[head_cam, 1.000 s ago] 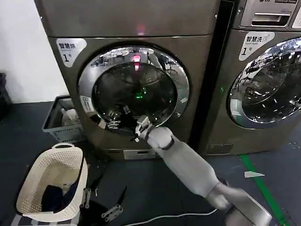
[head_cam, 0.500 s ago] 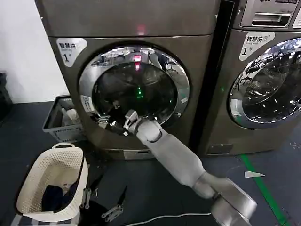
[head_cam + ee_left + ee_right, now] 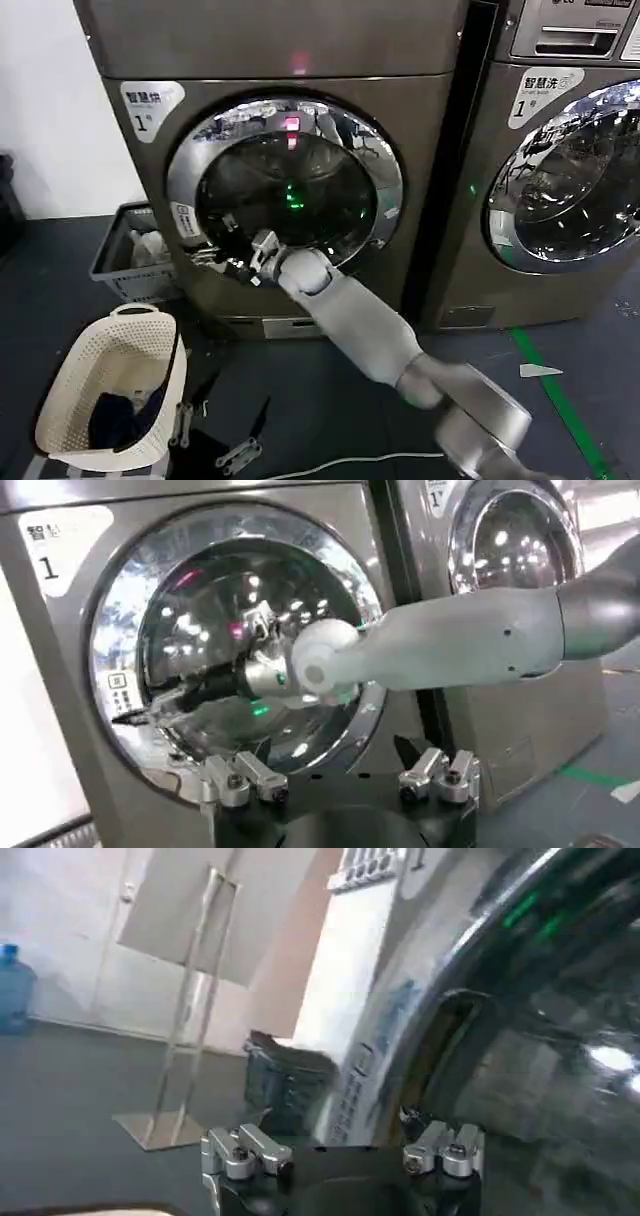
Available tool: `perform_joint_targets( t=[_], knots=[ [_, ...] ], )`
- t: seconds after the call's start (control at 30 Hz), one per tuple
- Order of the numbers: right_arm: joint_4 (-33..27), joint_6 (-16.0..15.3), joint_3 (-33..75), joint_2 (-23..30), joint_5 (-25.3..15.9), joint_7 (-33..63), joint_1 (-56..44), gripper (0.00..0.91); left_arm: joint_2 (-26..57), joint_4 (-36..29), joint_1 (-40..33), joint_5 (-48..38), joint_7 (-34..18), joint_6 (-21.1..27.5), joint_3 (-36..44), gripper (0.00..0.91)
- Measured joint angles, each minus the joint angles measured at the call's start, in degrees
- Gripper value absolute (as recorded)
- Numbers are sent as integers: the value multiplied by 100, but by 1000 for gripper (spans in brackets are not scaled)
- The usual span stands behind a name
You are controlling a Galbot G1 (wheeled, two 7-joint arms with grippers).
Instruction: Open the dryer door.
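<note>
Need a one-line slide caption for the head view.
Right gripper reaches to the lower-left rim of the closed dryer door, a laundry basket on the floor beside it.

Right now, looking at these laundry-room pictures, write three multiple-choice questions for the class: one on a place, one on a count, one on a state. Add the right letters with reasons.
1. Where is the right gripper?
A. at the lower left rim of the dryer door
B. inside the laundry basket
C. on the right-hand machine

2. How many round glass doors show in the head view?
A. one
B. two
C. four

3. Is the dryer door open?
A. wide open
B. removed
C. closed

Answers: 1 A, the gripper sits against the chrome ring's lower left. 2 B, one door per machine. 3 C, the door lies flush with the front.
</note>
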Motion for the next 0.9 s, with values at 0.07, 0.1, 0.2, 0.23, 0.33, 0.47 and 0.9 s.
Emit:
perform_joint_targets(
  t=[0.07, 0.1, 0.2, 0.23, 0.33, 0.47, 0.9],
  knots=[
    [-30, 14, -18, 11, 66, -106, 23, 907, -14, 0, 20, 14, -5, -21, 4, 907],
    [-30, 26, -30, 11, 105, -155, 32, 907, -26, 2, 26, 30, -9, -33, 10, 907],
    [-34, 96, -35, -3, 181, -380, 52, 907, -49, 5, 34, 44, -13, -40, 10, 907],
    [-34, 117, -39, -14, 225, -452, 53, 907, -53, 5, 39, 49, -13, -40, 6, 907],
    [23, 203, -50, -70, 380, -711, 36, 907, -66, -6, 49, 64, -13, -41, -2, 907],
    [176, 394, -116, -222, 577, -1042, -33, 907, -80, -15, 44, 77, -24, -45, -82, 907],
    [734, 912, -294, -839, 1465, -2362, -185, 907, 157, -45, -335, -1120, 101, 29, -1436, 907]
  ],
)
